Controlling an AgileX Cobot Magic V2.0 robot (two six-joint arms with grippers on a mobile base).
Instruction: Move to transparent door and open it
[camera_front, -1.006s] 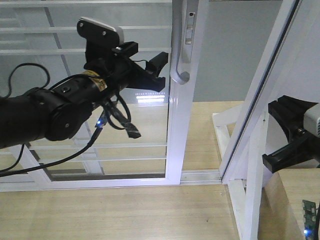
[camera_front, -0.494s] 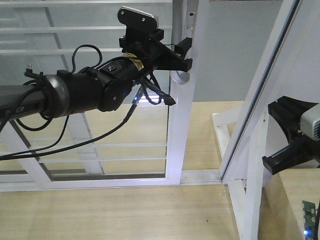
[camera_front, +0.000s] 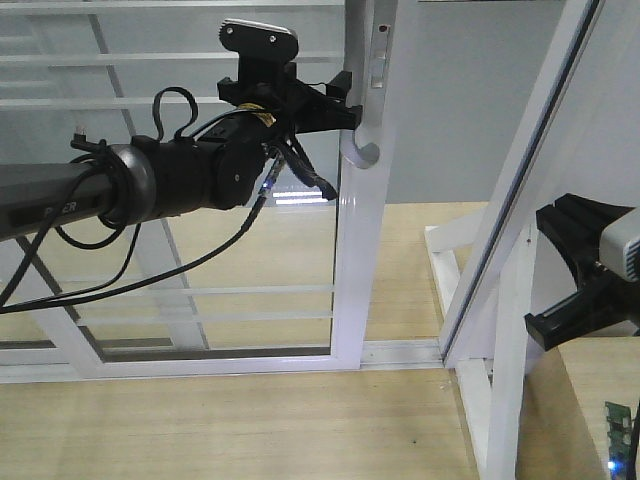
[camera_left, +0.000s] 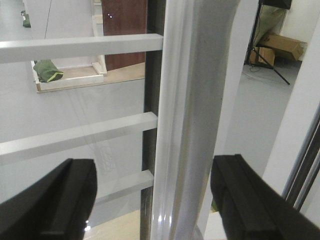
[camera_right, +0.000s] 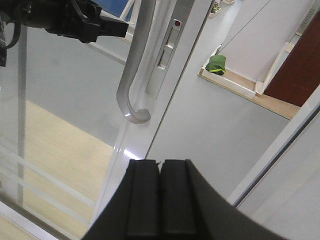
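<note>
Approach looks nearly done. Left gripper (camera_left: 154, 197) is spread wide, its 2 fingers just short of the grey curved bar handle (camera_right: 133, 75) on the white-framed clear glass sliding door (camera_front: 352, 260), upper centre. Not clamped yet; closing and sliding remain. Right gripper (camera_right: 160, 200) is idle, fingers pressed together.

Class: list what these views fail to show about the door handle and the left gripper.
Front view: left gripper covers part of the handle; contact unclear.
Left wrist view: handle blurred beyond the open jaws; ends cut off by picture edges.
Right wrist view: handle's top cut off by upper edge.
</note>
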